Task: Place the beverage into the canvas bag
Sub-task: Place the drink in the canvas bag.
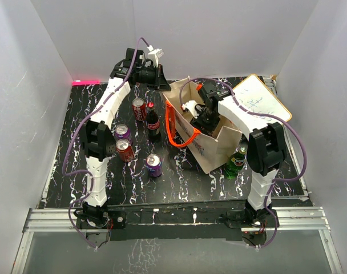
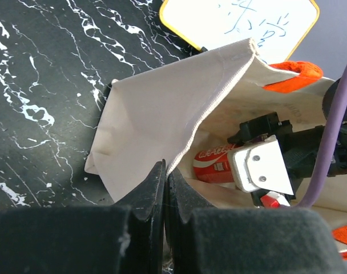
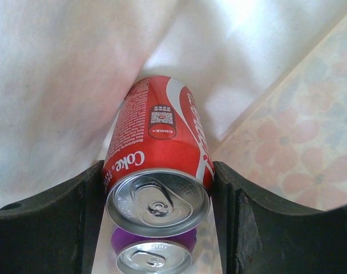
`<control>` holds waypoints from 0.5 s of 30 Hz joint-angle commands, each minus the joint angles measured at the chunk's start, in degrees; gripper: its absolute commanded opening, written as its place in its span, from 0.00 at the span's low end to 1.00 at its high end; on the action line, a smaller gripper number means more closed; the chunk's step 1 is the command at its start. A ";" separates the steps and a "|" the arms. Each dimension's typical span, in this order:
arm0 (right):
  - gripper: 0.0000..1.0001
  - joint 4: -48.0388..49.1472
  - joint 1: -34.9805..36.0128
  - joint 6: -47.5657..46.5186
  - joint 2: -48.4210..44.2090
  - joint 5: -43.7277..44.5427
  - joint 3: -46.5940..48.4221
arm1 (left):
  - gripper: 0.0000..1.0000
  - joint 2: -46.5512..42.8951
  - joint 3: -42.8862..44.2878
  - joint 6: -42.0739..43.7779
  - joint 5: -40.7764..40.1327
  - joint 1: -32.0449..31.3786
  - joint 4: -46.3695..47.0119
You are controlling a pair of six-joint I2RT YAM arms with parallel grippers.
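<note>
The beige canvas bag [image 1: 210, 151] stands right of centre with its mouth open and its orange handle [image 1: 182, 134] hanging on its left side. My left gripper [image 1: 162, 84] is shut on the bag's rim; in the left wrist view its black fingers [image 2: 166, 171] pinch the canvas edge [image 2: 156, 108]. My right gripper [image 1: 205, 120] reaches down inside the bag. In the right wrist view it [image 3: 156, 188] is shut on a red Coke can [image 3: 156, 142], one finger on each side. The same can [image 2: 213, 164] shows inside the bag in the left wrist view. A purple can [image 3: 153, 254] lies just beneath it.
Left of the bag stand a red can [image 1: 138, 108], a dark cola bottle [image 1: 153, 123], a purple can [image 1: 123, 133], another red can [image 1: 125, 150] and a second purple can [image 1: 154, 165]. A green bottle [image 1: 236, 161] stands by the bag's near right corner. A whiteboard [image 1: 259, 98] lies behind.
</note>
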 commanded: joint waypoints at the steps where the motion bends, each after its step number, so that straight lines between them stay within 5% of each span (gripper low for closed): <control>1: 0.08 -7.10 -0.87 -0.95 -4.81 -1.96 -1.64 | 0.00 -0.35 3.54 1.74 -4.57 1.80 0.92; 15: 0.08 -5.16 -2.34 -1.94 -11.99 -8.55 -8.66 | 0.00 0.40 5.06 2.86 -6.03 1.95 0.65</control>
